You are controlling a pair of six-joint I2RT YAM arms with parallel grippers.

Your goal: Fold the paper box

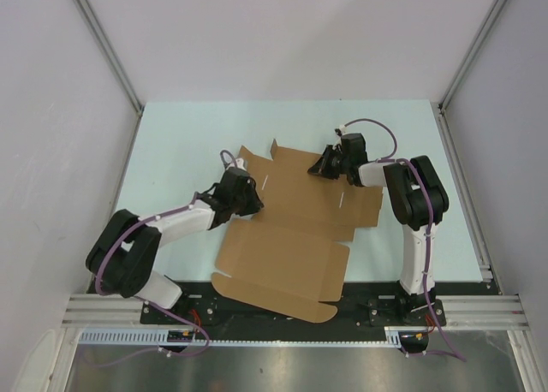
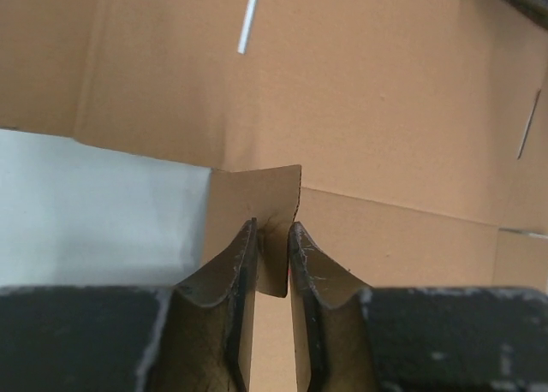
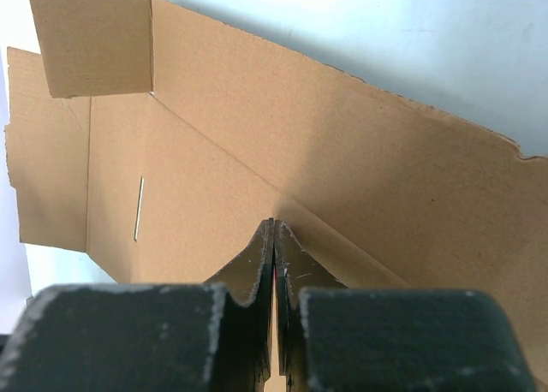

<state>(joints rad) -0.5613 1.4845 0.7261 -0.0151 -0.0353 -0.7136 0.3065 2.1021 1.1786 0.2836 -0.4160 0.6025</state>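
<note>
The paper box (image 1: pixel 282 255) is a brown die-cut cardboard sheet lying mostly flat in the middle of the table. My left gripper (image 1: pixel 253 197) sits at its left edge. In the left wrist view this gripper (image 2: pixel 274 231) is partly open around a small flap (image 2: pixel 257 191) that stands up from the sheet (image 2: pixel 385 109). My right gripper (image 1: pixel 324 165) rests on the far part of the sheet. Its jaws (image 3: pixel 274 225) are shut with nothing between them, tips against the cardboard (image 3: pixel 197 178) beside a fold line. A long side panel (image 3: pixel 385 152) rises at an angle to its right.
The table top (image 1: pixel 171 144) is pale teal, boxed in by white walls with metal posts (image 1: pixel 107 50). A metal rail (image 1: pixel 479 311) runs along the near edge by the arm bases. A corner flap (image 3: pixel 90 41) stands up at the box's far end.
</note>
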